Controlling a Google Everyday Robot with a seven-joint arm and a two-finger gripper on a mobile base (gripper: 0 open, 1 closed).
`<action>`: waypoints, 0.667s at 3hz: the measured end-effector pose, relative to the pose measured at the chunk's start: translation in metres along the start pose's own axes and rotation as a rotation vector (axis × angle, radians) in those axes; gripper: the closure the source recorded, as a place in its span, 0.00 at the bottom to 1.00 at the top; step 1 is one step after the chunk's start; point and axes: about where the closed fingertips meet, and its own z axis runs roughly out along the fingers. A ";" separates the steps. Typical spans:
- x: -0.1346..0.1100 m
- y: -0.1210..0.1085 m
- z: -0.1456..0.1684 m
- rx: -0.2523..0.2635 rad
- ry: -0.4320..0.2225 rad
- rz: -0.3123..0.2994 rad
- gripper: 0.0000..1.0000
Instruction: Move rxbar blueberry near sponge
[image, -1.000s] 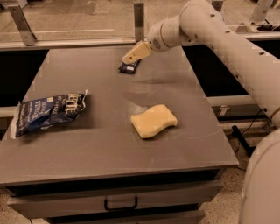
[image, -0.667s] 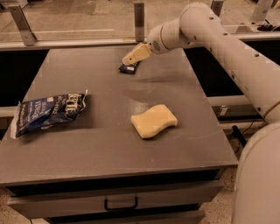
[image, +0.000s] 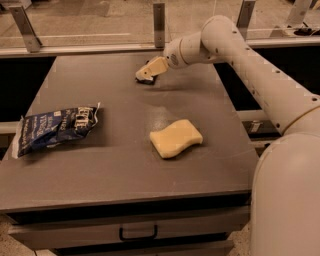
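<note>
End effector (image: 145, 75) angled down onto rxbar blueberry (image: 149, 81), whose long axis is hidden; grip can't be told. Arm reaches leftward from its right.

Tool (image: 145, 75) at rxbar blueberry (image: 150, 81) — far end, table (image: 100, 175)

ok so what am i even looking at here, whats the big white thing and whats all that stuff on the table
The big white thing is a robot arm, reaching in from the right over a grey table. There is only one picture of this moment, taken from the near side and looking down on the table.

At the arm's tip is its gripper, the part that grabs things. It is low over the far part of the table, right at a small dark bar, the rxbar blueberry. I cannot tell whether the bar is gripped.

Closer to the camera lies a pale yellow sponge. On the left lies a blue-and-white chip bag.
</note>
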 end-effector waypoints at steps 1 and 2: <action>0.010 0.005 0.029 -0.037 -0.035 0.025 0.00; 0.010 0.005 0.029 -0.038 -0.035 0.025 0.00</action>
